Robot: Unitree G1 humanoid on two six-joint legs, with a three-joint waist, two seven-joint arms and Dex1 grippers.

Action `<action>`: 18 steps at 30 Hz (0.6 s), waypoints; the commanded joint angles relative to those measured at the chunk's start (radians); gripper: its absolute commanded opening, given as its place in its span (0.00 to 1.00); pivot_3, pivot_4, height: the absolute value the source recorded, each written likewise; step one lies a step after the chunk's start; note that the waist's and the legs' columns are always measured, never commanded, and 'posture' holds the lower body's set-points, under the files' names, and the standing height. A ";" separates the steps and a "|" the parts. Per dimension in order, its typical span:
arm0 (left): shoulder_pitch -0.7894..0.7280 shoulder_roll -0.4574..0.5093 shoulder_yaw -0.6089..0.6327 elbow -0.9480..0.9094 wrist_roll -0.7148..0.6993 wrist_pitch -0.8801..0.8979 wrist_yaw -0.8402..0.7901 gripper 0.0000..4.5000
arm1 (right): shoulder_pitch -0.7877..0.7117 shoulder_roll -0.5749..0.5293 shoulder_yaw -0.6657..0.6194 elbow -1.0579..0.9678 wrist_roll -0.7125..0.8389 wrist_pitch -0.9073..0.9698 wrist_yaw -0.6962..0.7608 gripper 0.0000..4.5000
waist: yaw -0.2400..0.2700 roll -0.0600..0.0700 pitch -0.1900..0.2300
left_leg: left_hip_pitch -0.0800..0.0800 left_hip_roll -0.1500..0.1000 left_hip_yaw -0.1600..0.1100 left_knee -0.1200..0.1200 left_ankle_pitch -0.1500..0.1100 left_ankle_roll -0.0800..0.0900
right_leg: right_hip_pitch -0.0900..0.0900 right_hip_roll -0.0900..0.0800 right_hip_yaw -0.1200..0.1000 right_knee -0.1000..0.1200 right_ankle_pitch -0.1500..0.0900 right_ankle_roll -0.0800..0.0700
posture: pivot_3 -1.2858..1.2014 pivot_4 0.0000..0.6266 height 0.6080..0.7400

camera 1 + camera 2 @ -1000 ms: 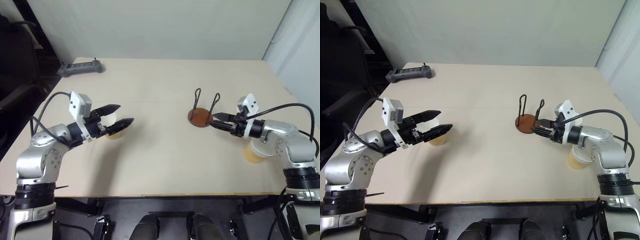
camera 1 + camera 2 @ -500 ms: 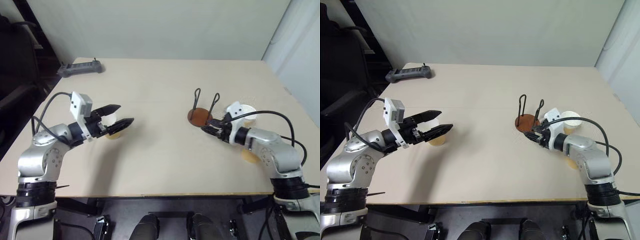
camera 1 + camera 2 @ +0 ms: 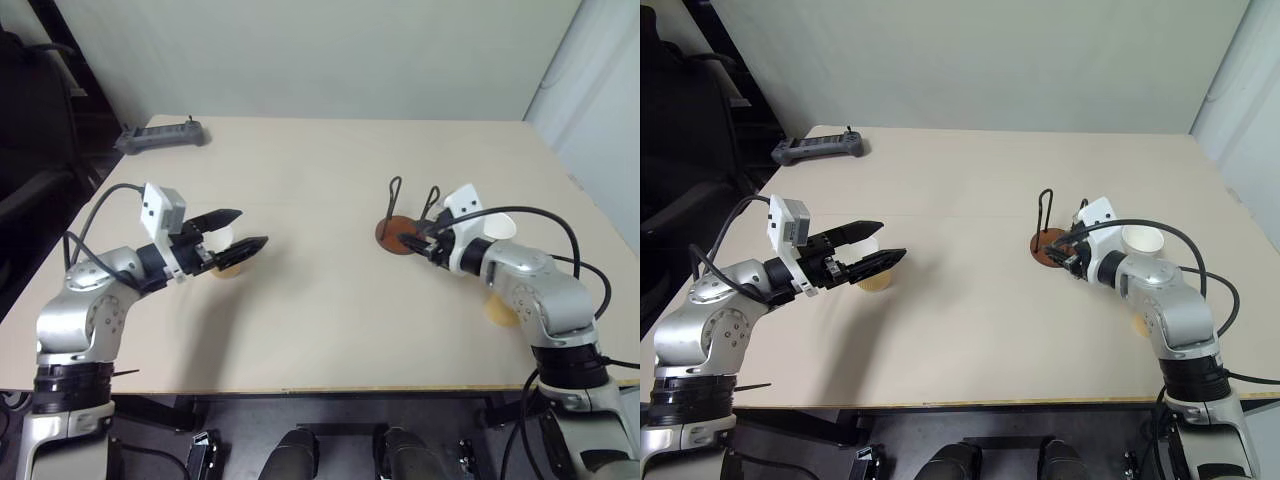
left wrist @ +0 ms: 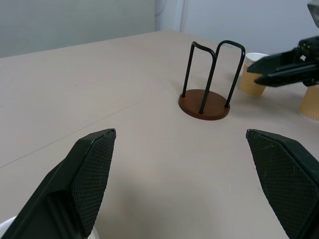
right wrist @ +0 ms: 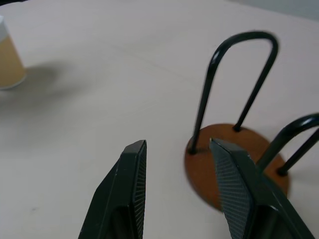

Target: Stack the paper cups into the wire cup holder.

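At the table's right side: the right gripper had swung inward from beside the two right-hand cups to the wire cup holder, its tips now over the disc base's edge.
Right jaws: partly open, holding nothing.
Right cups: one paper cup stood just behind the right forearm, another cup nearer the table's front edge; both untouched.
Left gripper: unmoved, jaws wide, hovering over the third cup without gripping.
Holder: still empty, upright.
Meaning: no cup stacked yet; judging by its aim, the right arm may be about to steady or shift the holder.
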 commanded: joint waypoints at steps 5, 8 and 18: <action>-0.018 0.002 0.010 -0.011 -0.003 -0.015 -0.003 1.00 | -0.037 -0.020 0.019 -0.005 -0.014 0.043 0.007 0.44 | 0.000 0.000 0.000 | 0.000 0.000 0.000 0.000 0.000 0.000 | 0.000 0.000 0.000 0.000 0.000 0.000 | 0.52 0.24 1.00; -0.017 0.002 0.010 -0.012 -0.004 -0.014 -0.004 1.00 | -0.035 -0.028 0.024 -0.015 -0.007 0.065 0.015 0.44 | 0.000 0.000 0.000 | 0.000 0.000 0.000 0.000 0.000 0.000 | 0.000 0.000 0.000 0.000 0.000 0.000 | 0.52 0.24 1.00; -0.015 0.003 0.011 -0.011 -0.004 -0.015 -0.006 1.00 | -0.060 -0.042 0.037 0.022 -0.063 0.065 -0.013 0.44 | 0.000 0.000 0.000 | 0.000 0.000 0.000 0.000 0.000 -0.001 | 0.000 0.000 0.000 0.000 0.000 0.000 | 0.52 0.24 1.00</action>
